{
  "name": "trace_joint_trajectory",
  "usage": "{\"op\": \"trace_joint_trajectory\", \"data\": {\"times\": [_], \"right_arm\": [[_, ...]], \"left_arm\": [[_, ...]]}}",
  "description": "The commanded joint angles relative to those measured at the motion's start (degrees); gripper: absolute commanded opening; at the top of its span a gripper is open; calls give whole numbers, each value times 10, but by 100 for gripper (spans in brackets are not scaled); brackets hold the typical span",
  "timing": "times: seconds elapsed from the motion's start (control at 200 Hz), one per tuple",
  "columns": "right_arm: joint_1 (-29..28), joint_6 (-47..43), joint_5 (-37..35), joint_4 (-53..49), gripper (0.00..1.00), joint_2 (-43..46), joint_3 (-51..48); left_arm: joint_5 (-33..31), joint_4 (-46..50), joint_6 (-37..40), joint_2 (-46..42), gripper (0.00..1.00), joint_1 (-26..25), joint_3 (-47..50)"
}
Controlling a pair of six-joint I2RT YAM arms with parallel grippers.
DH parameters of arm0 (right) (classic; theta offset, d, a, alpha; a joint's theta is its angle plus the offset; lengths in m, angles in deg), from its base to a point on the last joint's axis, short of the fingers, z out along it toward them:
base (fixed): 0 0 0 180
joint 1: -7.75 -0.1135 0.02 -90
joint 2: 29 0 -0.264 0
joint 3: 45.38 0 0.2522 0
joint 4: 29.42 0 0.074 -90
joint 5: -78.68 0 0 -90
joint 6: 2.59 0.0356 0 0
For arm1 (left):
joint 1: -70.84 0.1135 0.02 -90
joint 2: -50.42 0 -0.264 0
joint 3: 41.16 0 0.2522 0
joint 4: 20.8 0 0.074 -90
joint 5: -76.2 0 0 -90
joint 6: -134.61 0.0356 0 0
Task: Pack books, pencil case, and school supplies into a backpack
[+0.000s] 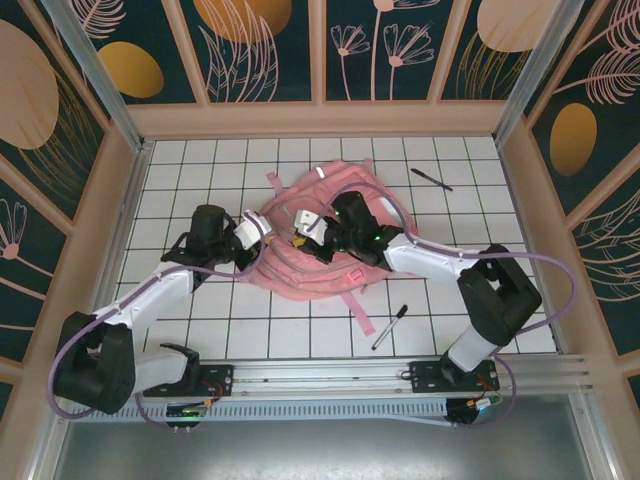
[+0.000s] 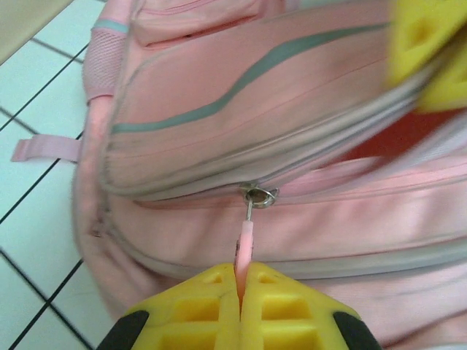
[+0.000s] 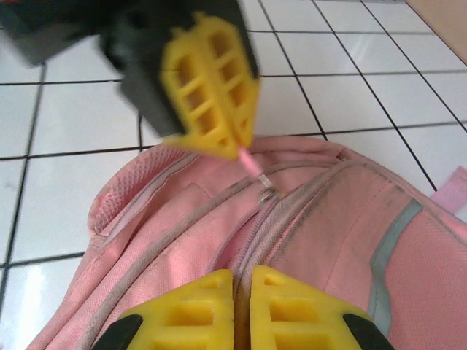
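Walled-in white tiled surface (image 1: 500,190). Big soft pink fabric backpack (image 1: 300,280) lies flat mid-surface, betw. both arms. On its top panel the right hand (image 3: 241,284) is closed narrow; can't tell if it nips fabric. Facing it, the left hand (image 2: 239,310) is clamped tight at the zip. Two slim pens, one black (image 1: 431,179) and one w/ whitish barrel (image 1: 390,327), lie on tiles well apart from pack. Thin pink pull tab (image 2: 244,251) is pinched in left hand, its long axis straight out from fingertips to small metal slider (image 2: 260,195) just ahead. Zip track runs crosswise to tab, so next pull prob. goes sideways along it; left hand nearer.
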Motion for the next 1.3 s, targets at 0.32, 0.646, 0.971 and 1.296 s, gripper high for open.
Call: {"op": "trace_joint_trajectory", "data": {"times": [0.32, 0.646, 0.971, 1.296], "right_arm": [[38, -273, 120, -106, 0, 73, -71], [-34, 71, -52, 35, 59, 22, -2], [-73, 93, -163, 28, 59, -75, 45], [-96, 22, -190, -94, 0, -64, 86]], "left_arm": [[-49, -1, -2, 23, 0, 60, -3], [82, -19, -65, -71, 0, 59, 27], [97, -13, -80, -103, 0, 58, 56], [1, -6, -47, -95, 0, 59, 47]]}}
